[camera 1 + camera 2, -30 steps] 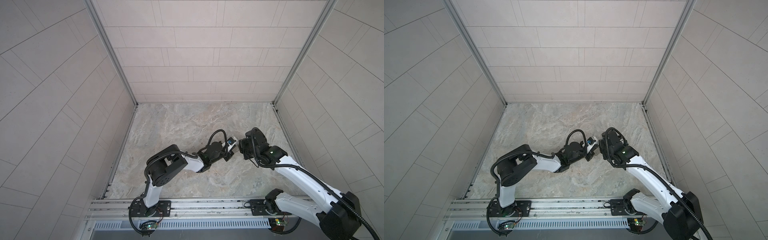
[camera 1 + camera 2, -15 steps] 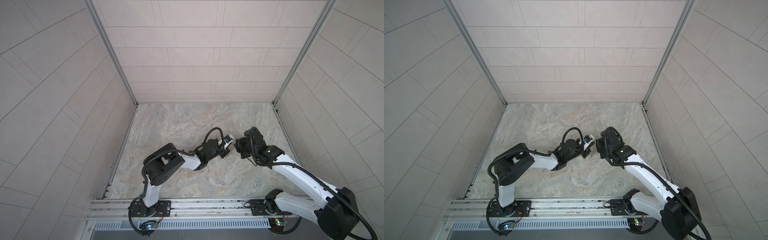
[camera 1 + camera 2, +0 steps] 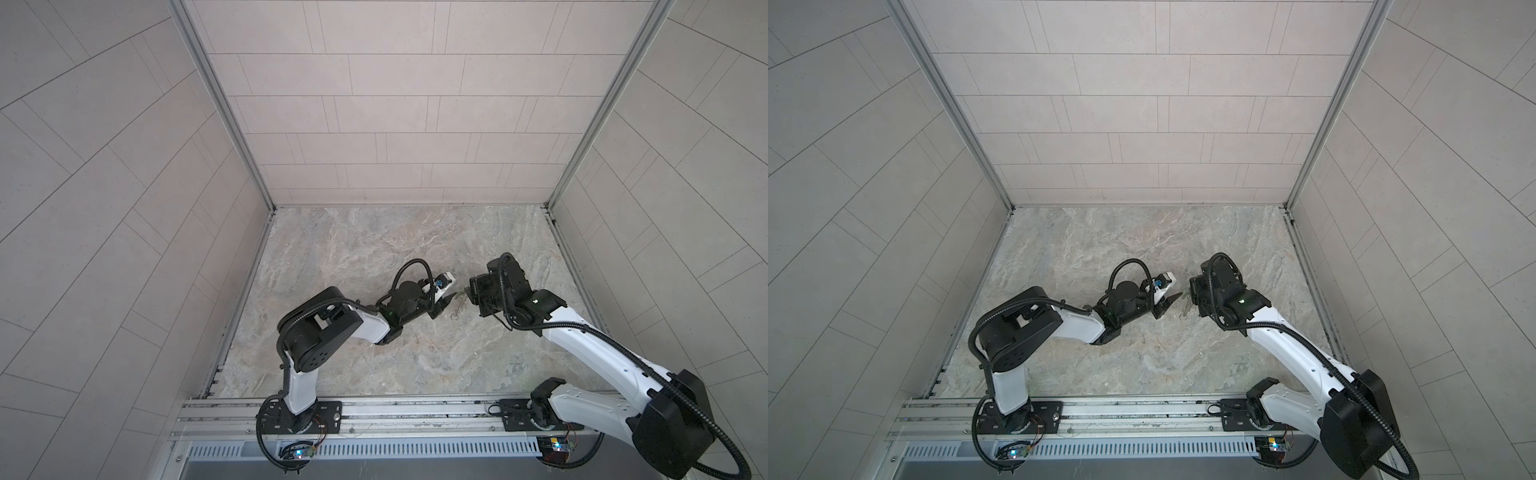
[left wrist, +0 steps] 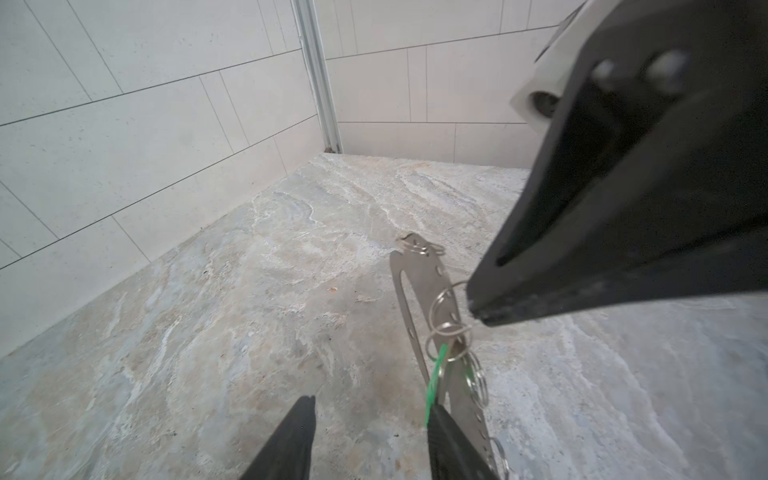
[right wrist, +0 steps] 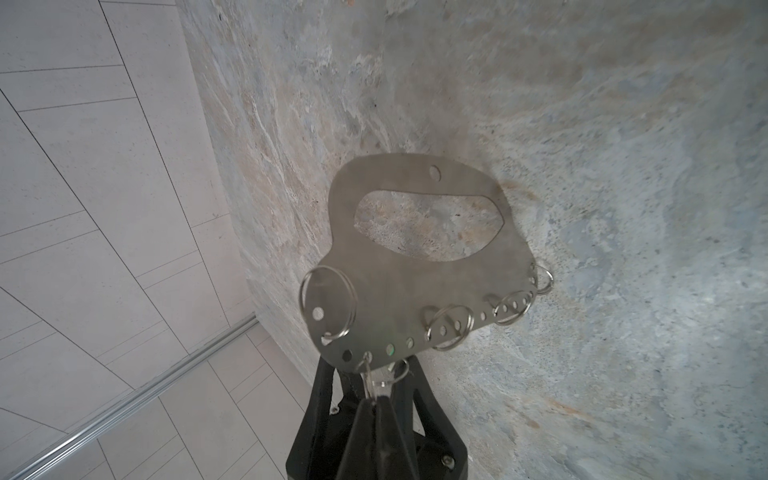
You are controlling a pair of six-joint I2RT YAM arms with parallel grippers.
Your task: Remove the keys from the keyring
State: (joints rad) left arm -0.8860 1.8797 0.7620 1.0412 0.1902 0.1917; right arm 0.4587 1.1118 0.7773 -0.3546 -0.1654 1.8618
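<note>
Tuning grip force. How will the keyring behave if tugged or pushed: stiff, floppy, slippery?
The keyring looks like thin flat metal: probably stiff and light. The right gripper pinches it only at one edge, so it may pivot or slip. Its wire loops sit loose in holes, likely to flop.

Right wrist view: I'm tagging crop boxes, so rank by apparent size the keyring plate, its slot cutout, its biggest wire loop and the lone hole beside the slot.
1. keyring plate
2. slot cutout
3. biggest wire loop
4. lone hole
The loop sits nearer the camera, yet the slot still looks clearly larger.
</note>
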